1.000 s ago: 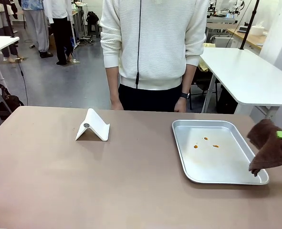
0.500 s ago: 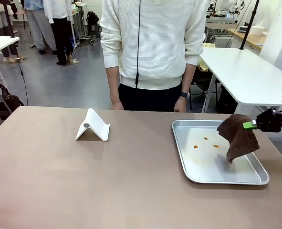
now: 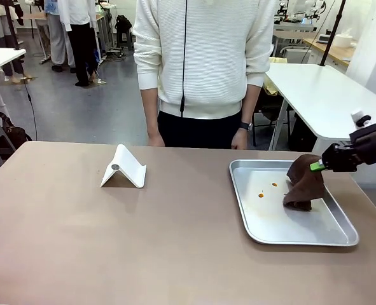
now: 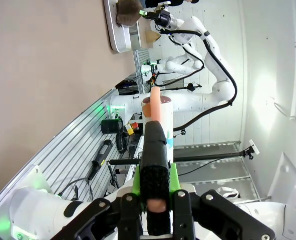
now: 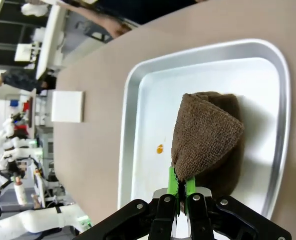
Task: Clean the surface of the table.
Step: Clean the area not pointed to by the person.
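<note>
The right gripper (image 3: 316,166) has come in from beyond the table's right edge. The dark brown terry cloth (image 3: 302,184) it carries, which a second ago hung in the air past the tray's near right corner, now sags onto the floor of the shiny silver rectangular tray (image 3: 283,222), toward its far right part. Its jaws are pinched tight on the cloth's upper corner. Three small orange spots showed in the tray before. Two orange spots (image 3: 261,194) are uncovered now, just left of the cloth.

The large rectangular table with a matte tan-brown top (image 3: 143,248) fills the near ground from side to side, and its surface looks smooth and even in colour. The tray sits on its right half. A white folded plastic stand (image 3: 124,166) sits left of the middle, well apart from the tray, exactly where it was. A person in a white knitted sweater (image 3: 207,63) stands at the far edge, hands hanging low, unmoved.

In the left wrist view, the left gripper (image 4: 155,170) is clenched on a white bottle-like thing with a salmon-pink tip (image 4: 163,115), off the table's edge.
</note>
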You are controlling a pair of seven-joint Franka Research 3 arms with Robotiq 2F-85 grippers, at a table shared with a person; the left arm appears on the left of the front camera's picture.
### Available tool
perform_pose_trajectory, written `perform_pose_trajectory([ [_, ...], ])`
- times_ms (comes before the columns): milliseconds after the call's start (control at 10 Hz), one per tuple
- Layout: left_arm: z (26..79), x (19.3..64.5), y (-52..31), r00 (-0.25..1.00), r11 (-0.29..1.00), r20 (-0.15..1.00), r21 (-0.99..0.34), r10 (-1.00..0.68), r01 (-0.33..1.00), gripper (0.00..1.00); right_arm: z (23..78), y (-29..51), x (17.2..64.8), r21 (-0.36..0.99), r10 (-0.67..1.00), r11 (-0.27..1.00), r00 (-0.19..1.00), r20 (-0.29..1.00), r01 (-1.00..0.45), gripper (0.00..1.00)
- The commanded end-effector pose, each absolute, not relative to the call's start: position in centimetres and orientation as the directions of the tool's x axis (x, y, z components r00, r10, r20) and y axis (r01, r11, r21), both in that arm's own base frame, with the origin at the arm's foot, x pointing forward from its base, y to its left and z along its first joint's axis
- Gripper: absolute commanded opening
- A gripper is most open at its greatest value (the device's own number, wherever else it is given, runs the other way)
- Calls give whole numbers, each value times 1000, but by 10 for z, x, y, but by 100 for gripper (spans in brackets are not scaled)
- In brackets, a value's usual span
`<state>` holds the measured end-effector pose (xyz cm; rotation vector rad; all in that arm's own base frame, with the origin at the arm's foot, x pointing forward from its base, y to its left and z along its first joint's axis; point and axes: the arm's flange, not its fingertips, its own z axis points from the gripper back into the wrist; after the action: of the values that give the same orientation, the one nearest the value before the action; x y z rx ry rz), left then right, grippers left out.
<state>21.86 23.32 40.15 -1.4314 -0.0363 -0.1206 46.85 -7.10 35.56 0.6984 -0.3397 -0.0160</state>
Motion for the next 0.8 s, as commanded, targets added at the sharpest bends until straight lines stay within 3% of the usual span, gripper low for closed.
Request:
perform_pose_trajectory([
  [0,405,216,229,995,133,89,-987,-51,95,22,343,-67,485,631,-122,773,960,253,-68,0],
  [700,405,216,229,995,133,89,-987,-51,95,22,268,-29,506,632,-101,773,972,214,-59,0],
])
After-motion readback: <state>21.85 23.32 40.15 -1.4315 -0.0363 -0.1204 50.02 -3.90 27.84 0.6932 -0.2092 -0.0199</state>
